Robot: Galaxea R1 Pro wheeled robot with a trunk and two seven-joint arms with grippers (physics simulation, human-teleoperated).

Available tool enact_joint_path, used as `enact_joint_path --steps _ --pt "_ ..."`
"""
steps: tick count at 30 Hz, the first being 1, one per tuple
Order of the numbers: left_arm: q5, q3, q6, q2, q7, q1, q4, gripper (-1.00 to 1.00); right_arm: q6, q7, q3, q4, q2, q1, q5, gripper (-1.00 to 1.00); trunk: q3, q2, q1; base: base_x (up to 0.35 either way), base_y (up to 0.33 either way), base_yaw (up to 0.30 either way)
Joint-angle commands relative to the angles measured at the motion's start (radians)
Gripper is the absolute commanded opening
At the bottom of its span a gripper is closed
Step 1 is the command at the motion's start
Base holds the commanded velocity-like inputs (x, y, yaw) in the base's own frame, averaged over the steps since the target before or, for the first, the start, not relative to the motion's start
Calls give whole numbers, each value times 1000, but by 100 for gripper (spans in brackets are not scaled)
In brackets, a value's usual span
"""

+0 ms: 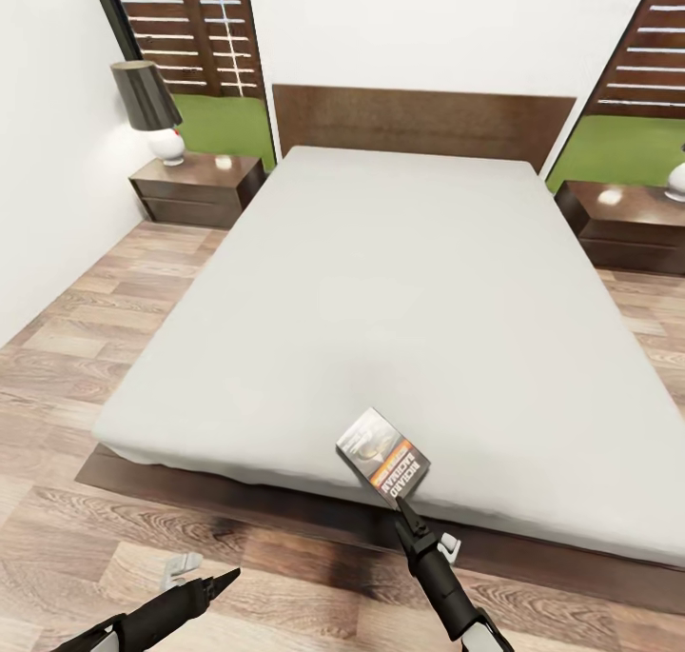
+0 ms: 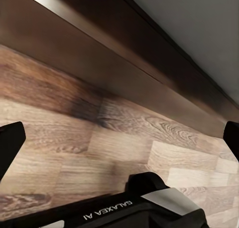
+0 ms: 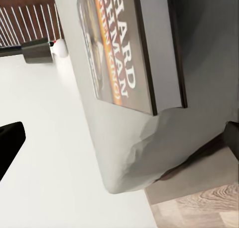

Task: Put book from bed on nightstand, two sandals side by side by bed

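Right, from the left: the left nightstand [image 1: 198, 187] sits far off by the wall with a lamp [image 1: 152, 109] on it. My left gripper [image 1: 221, 581] hangs low over the floor [image 1: 86, 385] near the foot of the bed [image 1: 400, 309], and its wrist view has one dark fingertip at each edge, so I read its fingers as apart and holding nothing.

The book [image 1: 382, 458] lies flat at the near edge of the mattress, right of centre, cover up. My right gripper [image 1: 403, 511] points up at its near corner, just short of it or barely touching; I cannot tell which. In its wrist view, finger tips [image 3: 10, 145] show at both sides with the book [image 3: 124, 48] ahead, so I judge it spread open, not yet on anything.

To take it well, I'd slide one finger under the overhanging corner, the other on the cover, and close slowly; a thick hardcover may slide away if nudged. The right nightstand [image 1: 623, 219] looks the closer drop.
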State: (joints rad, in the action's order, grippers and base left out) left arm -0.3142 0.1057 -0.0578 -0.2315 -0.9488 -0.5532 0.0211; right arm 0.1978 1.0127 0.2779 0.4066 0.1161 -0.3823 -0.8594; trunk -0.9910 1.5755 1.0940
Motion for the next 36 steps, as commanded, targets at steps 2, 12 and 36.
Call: enact_joint_path --steps 2,12,36 --pt "8 8 -6 0 -2 -1 -1 100 11 3 3 0 1 0 -6 100 -7 15 8 0 0 0" --pt "8 8 -6 0 -2 -1 -1 100 12 3 3 0 1 0 -6 100 -32 71 38 0 0 0" --pt "8 8 -7 0 -3 -1 -1 100 12 3 3 1 1 0 -6 100 -32 71 38 42 0 0"
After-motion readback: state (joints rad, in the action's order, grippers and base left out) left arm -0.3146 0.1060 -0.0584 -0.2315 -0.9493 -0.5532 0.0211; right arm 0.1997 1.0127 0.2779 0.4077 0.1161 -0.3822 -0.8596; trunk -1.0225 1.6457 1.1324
